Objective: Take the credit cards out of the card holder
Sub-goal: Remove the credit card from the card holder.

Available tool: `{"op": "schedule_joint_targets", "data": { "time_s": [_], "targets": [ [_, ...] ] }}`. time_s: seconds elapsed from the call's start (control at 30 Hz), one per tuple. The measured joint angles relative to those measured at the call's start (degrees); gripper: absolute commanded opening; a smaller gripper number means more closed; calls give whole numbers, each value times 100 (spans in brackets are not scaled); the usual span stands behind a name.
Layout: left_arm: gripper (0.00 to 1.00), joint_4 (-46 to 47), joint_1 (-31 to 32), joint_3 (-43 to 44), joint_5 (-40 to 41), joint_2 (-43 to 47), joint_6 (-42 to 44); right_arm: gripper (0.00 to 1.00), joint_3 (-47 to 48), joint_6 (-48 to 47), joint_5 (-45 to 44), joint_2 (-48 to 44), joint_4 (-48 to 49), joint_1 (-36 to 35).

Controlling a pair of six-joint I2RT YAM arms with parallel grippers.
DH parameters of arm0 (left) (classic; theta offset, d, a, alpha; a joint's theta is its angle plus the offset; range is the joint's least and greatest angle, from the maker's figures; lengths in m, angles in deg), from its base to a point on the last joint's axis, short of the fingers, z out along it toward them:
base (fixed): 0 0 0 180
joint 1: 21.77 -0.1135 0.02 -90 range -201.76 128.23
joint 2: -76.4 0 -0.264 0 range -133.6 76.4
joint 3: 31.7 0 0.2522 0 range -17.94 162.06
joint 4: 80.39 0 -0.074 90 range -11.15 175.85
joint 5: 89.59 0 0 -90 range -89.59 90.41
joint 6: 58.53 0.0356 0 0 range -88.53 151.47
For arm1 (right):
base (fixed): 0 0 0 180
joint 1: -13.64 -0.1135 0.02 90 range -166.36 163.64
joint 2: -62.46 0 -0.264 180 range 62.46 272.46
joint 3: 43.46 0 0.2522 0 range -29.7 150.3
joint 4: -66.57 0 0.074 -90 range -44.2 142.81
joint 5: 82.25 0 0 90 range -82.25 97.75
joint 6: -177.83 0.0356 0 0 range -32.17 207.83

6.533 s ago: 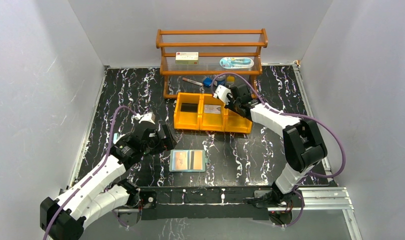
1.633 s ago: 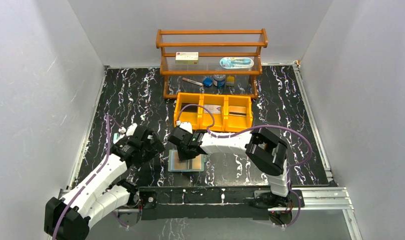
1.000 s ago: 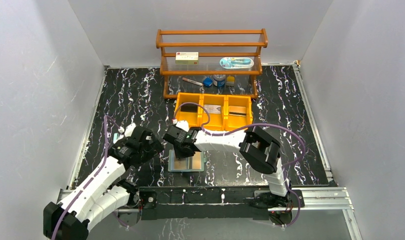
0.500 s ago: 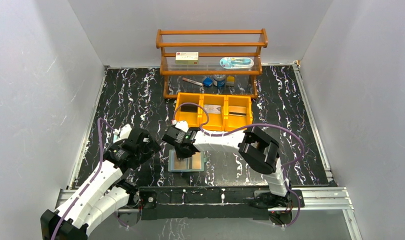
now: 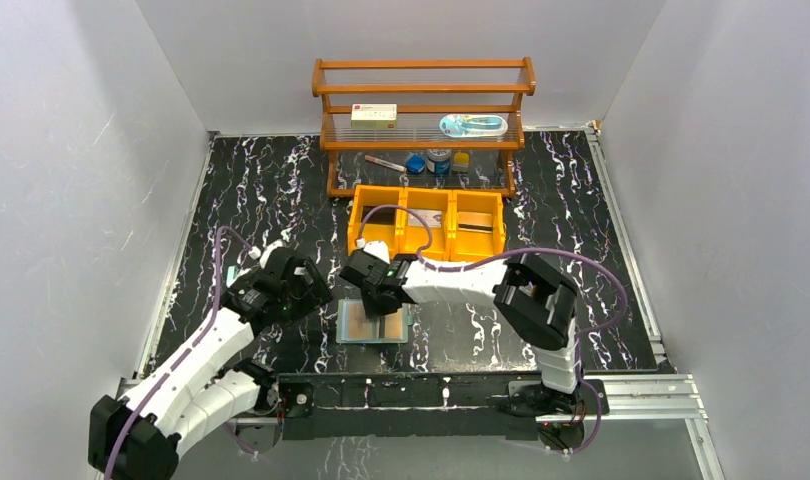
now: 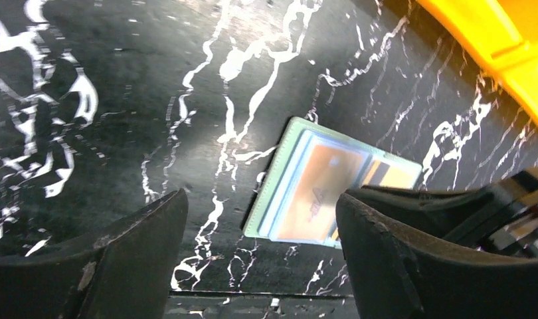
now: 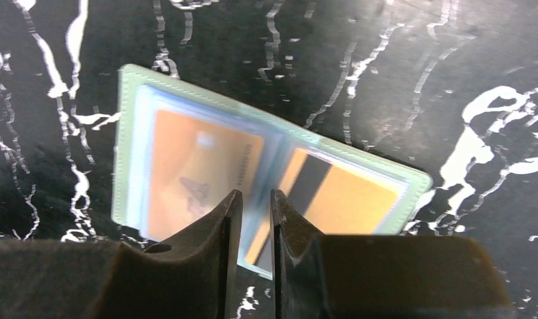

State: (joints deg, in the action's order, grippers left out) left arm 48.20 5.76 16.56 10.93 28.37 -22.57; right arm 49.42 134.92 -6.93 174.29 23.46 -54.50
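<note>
The card holder (image 5: 373, 324) lies open and flat on the black marble table near the front edge. It shows an orange-tan card (image 7: 193, 169) in its left pocket and an orange card with a dark stripe (image 7: 349, 196) in its right pocket. My right gripper (image 5: 383, 303) hovers over the wallet's centre fold. Its jaws are nearly together with nothing between them (image 7: 256, 199). My left gripper (image 5: 316, 294) is open and empty just left of the wallet (image 6: 319, 193), above the table.
The orange three-compartment bins (image 5: 426, 245) stand behind the wallet, with a greyish card (image 5: 428, 218) and a dark card (image 5: 476, 226) inside. A wooden shelf (image 5: 421, 90) at the back holds a white box (image 5: 373, 115) and small items.
My right gripper has shifted slightly right over the open wallet. My left gripper has moved right, closer to the wallet's left edge. The wallet has not moved.
</note>
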Motion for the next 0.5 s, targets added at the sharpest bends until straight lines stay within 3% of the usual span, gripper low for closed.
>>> {"op": "schedule_joint_targets", "data": {
  "time_s": [0.2, 0.37, 0.5],
  "targets": [
    [65, 693, 0, -153, -942, -476, 367, 28, -546, 83, 216, -308, 258, 326],
    [63, 1132, 0, -302, -1655, -828, 562, 27, -942, 90, 208, -603, 402, 444],
    [51, 1462, 0, -376, -2070, -964, 658, 28, -1331, 35, 297, -938, 393, 649]
  ]
}}
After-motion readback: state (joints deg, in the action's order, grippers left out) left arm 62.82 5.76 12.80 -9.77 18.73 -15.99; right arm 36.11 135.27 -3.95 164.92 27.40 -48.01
